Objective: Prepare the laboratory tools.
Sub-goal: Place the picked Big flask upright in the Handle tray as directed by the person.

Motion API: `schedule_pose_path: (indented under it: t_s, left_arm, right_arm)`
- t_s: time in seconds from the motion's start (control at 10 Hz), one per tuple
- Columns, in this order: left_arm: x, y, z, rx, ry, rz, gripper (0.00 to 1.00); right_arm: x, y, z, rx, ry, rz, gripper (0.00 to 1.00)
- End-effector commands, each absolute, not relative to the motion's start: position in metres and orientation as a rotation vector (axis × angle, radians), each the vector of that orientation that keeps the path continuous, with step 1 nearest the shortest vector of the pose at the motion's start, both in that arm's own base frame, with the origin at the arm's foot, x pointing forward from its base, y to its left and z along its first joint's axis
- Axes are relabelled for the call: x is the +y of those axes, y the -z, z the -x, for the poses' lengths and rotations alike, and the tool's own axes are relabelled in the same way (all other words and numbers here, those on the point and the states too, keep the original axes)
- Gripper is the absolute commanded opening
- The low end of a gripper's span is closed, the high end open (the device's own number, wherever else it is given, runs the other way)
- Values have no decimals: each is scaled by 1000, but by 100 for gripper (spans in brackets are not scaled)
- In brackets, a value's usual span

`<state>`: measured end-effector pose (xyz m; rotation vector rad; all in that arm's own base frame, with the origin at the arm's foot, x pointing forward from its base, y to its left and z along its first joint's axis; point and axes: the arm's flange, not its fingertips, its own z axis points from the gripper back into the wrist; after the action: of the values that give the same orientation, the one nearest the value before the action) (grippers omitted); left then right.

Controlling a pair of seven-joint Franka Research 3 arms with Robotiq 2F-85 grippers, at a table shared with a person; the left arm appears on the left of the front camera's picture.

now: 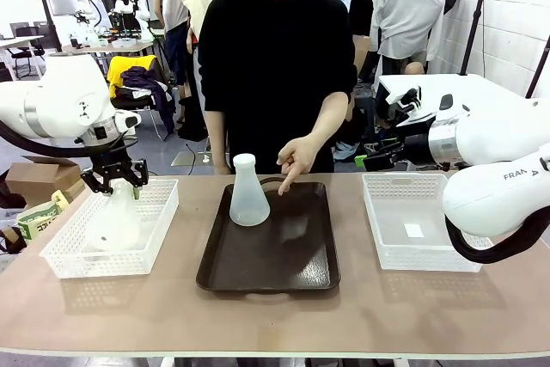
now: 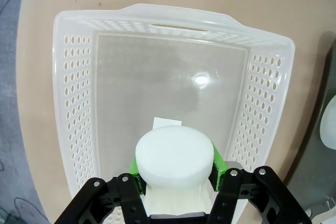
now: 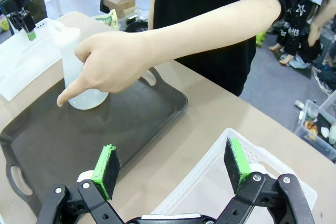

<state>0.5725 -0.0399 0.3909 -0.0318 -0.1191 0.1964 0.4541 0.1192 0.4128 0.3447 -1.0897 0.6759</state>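
Among the print that can be read is "FRAN" and, further along, an "A", in dark letters on the white shell of the right arm [image 1: 498,191], near right. A small white label in the right basket [image 1: 421,251] looks blank

Even, bright indoor light falls from overhead across all three views, with no hard shadows. In the front view the dark tray [image 1: 284,259] carries a soft sheen at its centre, and the table [image 1: 275,315] shows pale reflections along the lower frame. In the left wrist view a small round glare spot sits on the basket floor [image 2: 200,80], and the frame edges bow outward. The right wrist view is sharp nearby, softer toward the upper corners.
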Motion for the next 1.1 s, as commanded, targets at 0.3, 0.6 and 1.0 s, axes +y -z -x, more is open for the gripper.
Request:
schedule_pose_path:
  t_s: [0.3,0.6,1.0]
  left_arm:
    - [-39,-394,-572,-125,-200,36,0]
    - [-39,-416,-561,-185,-183,71,0]
    - [-42,-474,-533,-312,31,295,0]
  right_arm:
    - [117,-415,-443,-1167,-654,-361,100]
    - [117,-415,-443,-1167,-654,-361,100]
    - [117,-415,-443,-1167,-654,-361,100]
